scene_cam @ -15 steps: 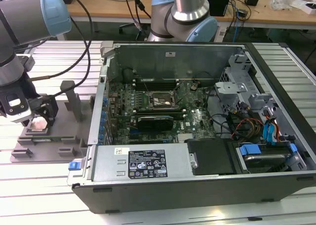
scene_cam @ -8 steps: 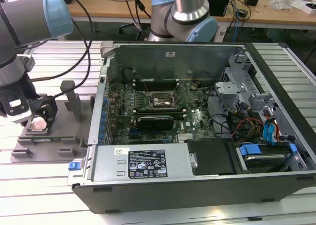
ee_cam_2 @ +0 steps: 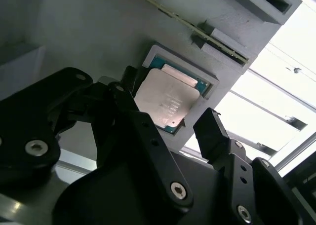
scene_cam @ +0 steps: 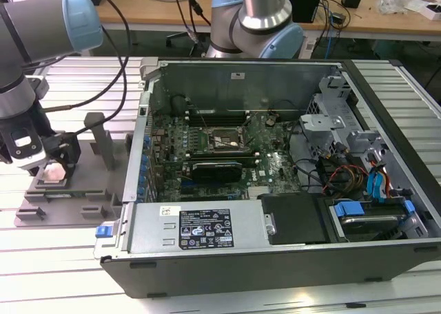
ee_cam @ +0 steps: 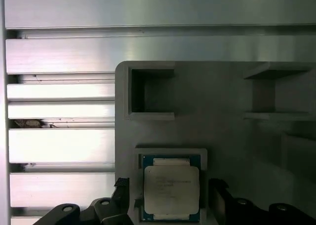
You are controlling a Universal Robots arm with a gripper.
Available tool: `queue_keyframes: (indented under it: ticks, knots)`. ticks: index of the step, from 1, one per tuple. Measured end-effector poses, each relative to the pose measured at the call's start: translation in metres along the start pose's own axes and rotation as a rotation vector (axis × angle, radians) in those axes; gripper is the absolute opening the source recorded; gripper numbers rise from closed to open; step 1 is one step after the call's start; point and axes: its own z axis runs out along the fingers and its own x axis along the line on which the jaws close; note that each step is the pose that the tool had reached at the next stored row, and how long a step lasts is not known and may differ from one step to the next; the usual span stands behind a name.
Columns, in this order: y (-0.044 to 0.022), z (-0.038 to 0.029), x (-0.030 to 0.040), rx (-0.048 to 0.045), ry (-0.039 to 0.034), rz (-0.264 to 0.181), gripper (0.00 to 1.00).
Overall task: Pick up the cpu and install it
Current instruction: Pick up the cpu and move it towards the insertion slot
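Fingers [ee_cam: 218, 199] spread astride cpu [ee_cam: 171, 190], grey fixture [ee_cam: 217, 96], slatted table [ee_cam: 59, 146]

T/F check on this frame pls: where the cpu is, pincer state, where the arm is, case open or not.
1. The cpu lies in a recess of the grey fixture. True.
2. The pincer is shut on the cpu. False: its fingers stand open on either side of the chip, with gaps showing.
3. The pincer hangs over the motherboard. False: it is over the fixture, outside the computer case, at the exterior view's left.
4. The case is open, with the motherboard exposed. True.
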Motion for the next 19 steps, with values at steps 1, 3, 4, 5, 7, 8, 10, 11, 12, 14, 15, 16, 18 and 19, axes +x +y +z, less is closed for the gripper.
queue_keyframes:
  ticks: [1,3,4,5,7,8,10,11,12,14,15,16,18,19]
  knots:
    - [0.0013,0.0,0.0,0.0,0.0,-0.002,0.74]
    - [0.0027,0.0001,0.0,0.0,-0.0003,-0.004,0.74]
    - [0.0028,0.0001,0.0,0.0001,-0.0002,-0.004,0.74]
    - [0.0028,0.0001,0.0,0.0001,-0.0001,-0.004,0.74]
    - [0.0029,0.0001,0.0,0.0001,-0.0002,-0.004,0.74]
    - [0.0029,0.0001,0.0,0.0001,-0.0001,-0.004,0.74]
    - [0.0029,0.0003,0.0,0.0008,-0.0002,-0.004,0.74]
    - [0.003,0.0006,0.0,0.0019,-0.0003,-0.004,0.74]
    - [0.003,0.0013,0.0001,0.0165,-0.0002,-0.004,0.74]
    - [0.0029,0.0018,0.0001,0.0178,-0.0001,-0.004,0.74]
    - [0.0029,0.002,0.0,0.0177,-0.0002,-0.004,0.74]
    - [0.0029,0.0022,0.0,0.0177,-0.0002,-0.004,0.74]
    - [0.0029,0.0029,0.0,0.017,-0.0004,-0.004,0.74]
    - [0.003,0.0035,0.0,0.0167,-0.0005,-0.004,0.74]
